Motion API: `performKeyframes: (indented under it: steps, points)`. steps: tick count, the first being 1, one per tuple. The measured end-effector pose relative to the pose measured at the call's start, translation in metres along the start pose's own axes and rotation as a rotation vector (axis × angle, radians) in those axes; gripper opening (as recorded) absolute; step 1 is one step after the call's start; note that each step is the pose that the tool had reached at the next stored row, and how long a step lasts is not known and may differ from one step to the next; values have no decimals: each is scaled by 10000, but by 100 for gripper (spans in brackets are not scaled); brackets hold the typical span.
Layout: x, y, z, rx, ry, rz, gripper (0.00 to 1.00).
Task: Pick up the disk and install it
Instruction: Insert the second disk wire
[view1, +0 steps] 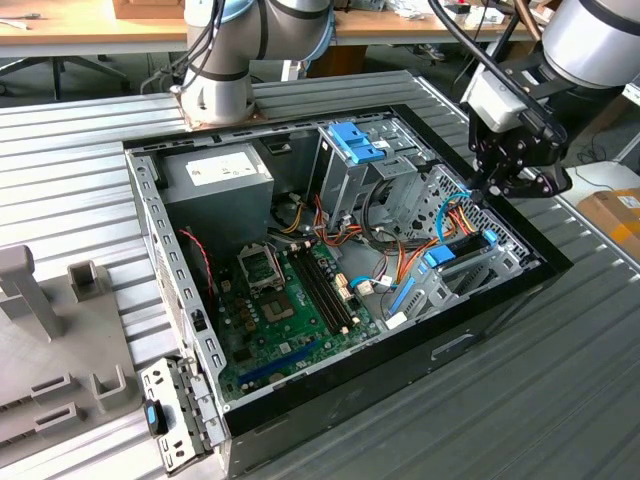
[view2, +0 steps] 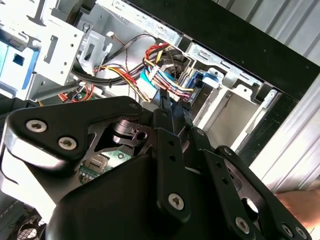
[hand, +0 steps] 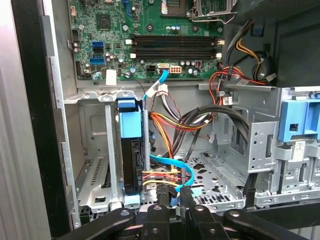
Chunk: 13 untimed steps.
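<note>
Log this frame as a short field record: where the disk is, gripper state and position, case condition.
disk: black hard drive with blue plastic carrier rails, seated on edge in the grey metal drive bay
gripper: black gripper slightly open, empty, hovering by the disk's cable end
cables: blue data cable and coloured power wires run to the disk
case: open black computer case, green motherboard exposed

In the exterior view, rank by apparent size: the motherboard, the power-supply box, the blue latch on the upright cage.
1. Motherboard, the largest.
2. Power-supply box.
3. Blue latch, clearly the smallest.
These are sizes as pictured; all three sit inside the case.
</note>
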<state>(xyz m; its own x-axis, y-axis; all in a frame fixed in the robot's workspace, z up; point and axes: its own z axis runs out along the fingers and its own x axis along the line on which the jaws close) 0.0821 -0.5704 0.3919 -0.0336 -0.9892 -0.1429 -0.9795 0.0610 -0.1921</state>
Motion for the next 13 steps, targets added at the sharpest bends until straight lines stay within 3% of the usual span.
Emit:
performKeyframes:
  steps: [4,8,13]
  points:
    - [5,6,27,9,244,-49,24]
    - [9,9,46,13,382,-76,24]
    - [13,14,66,17,491,-99,24]
